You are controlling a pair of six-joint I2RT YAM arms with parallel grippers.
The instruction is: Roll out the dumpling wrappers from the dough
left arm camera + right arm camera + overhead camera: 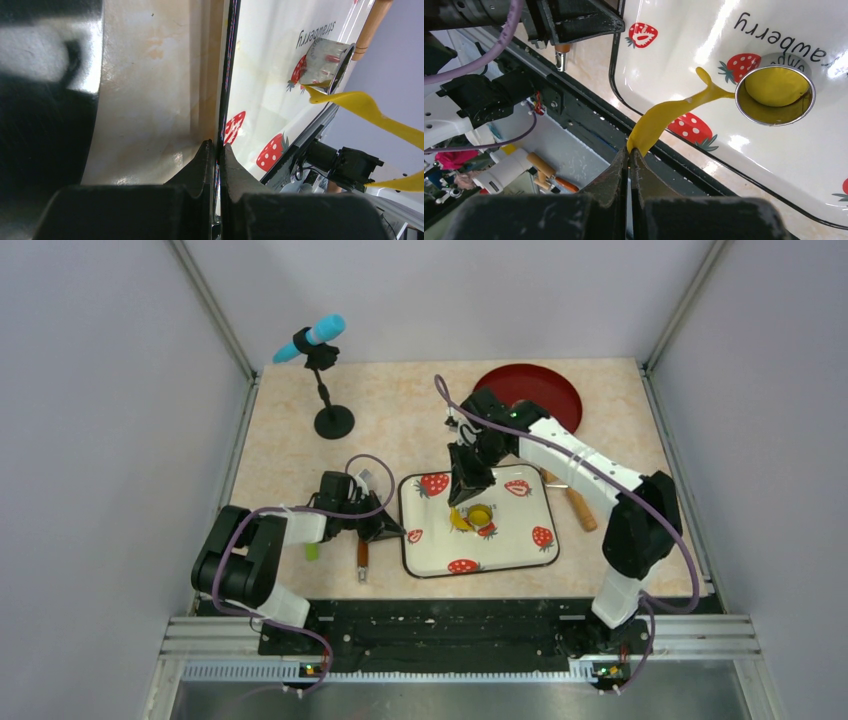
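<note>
A white strawberry-print tray [515, 515] lies mid-table. On it stands a small metal ring [775, 95] with a round yellow dumpling wrapper [776, 85] inside. A thin strip of yellow dough [659, 120] stretches from the ring's outer edge up to my right gripper [629, 150], which is shut on the strip's end well above the tray [462, 502]. My left gripper [218, 147] is shut on the tray's black left rim [400, 533]. In the left wrist view the ring [330, 62] and the dough strip [360, 105] show from the side.
A wooden roller [570, 498] lies right of the tray, under the right arm. A dark red plate [530, 395] sits at the back right. A microphone on a stand [325, 380] rises at the back left. An orange-handled tool [362, 558] lies left of the tray.
</note>
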